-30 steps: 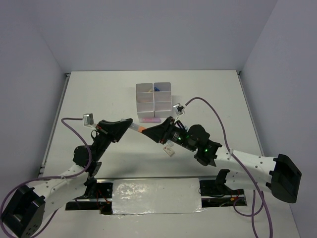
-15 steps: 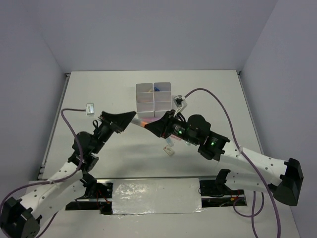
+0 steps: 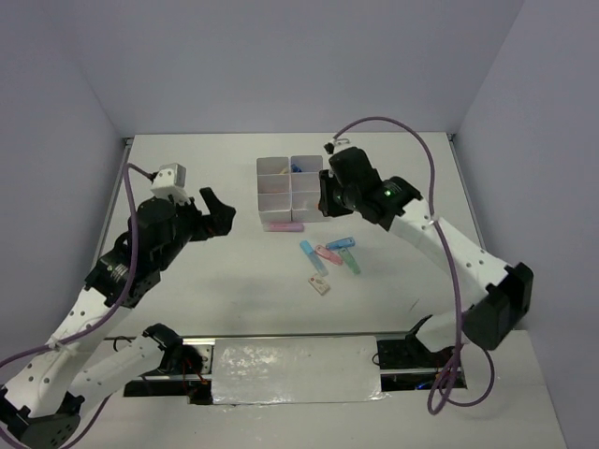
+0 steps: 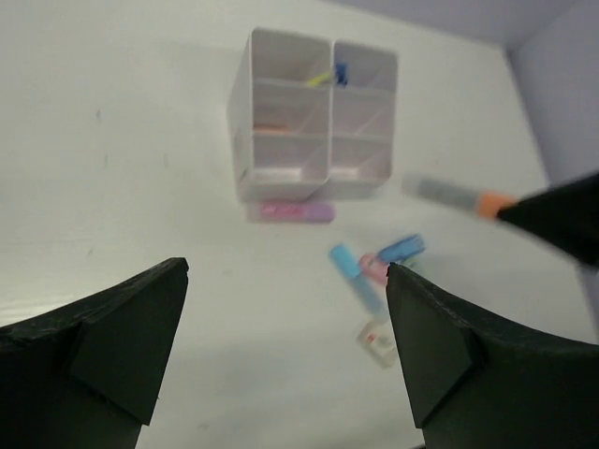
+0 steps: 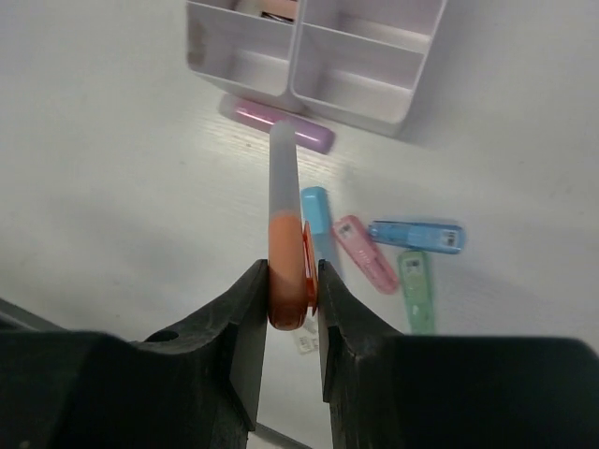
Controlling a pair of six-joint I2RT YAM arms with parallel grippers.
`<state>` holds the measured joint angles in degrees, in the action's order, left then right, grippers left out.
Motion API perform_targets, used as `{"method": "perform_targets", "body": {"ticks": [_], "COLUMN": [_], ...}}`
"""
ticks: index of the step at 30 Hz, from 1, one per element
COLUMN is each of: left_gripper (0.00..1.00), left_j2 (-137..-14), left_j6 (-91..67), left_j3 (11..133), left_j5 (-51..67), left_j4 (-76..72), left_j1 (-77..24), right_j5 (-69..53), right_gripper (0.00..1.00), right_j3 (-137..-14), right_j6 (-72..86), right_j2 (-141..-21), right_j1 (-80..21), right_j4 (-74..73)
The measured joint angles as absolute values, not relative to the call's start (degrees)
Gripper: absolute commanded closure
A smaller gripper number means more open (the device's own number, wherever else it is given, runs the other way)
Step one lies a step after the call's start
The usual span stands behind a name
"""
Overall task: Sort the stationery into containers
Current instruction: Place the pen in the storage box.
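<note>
Stationery handover is done. Top view: left gripper (image 3: 217, 213) has let go and pulled back to its own side, jaws spread and empty. Right gripper (image 3: 324, 200) has swung up beside the containers (image 3: 289, 178), its load too small to make out here. Left wrist: fingers wide with nothing between, blurred orange-tipped marker (image 4: 457, 195) off to the right, near the containers. Right wrist: jaws pinch that marker at its orange end, pale end aimed at the near compartments, pink marker (image 5: 245, 113) lying just beside the containers' wall. I judge drop-in comes next. Loose pieces (image 3: 328, 254) wait on the table (image 3: 243, 271).
</note>
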<state>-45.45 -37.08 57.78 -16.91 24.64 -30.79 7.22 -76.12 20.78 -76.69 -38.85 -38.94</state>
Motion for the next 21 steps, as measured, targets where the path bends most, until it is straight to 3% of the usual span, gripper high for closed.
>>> {"method": "perform_targets", "body": {"ticks": [8, 21], "left_gripper": [0.01, 0.01], "left_j2": [-35.4, -33.5], "left_j6": [-25.5, -22.4], "left_j3": [49.2, 45.7], "left_j5": [-13.3, -9.0], "left_j4": [30.8, 31.8], "left_j1": [-30.8, -30.8], "right_j5": [10.5, 12.1], "right_gripper": [1.0, 1.0], "right_j3": [-96.7, -115.6], "right_j6": [14.5, 9.8], "right_j2": [-96.3, -109.9], "right_j1": [-35.0, -32.4], "right_j4": [-50.4, -58.6]}}
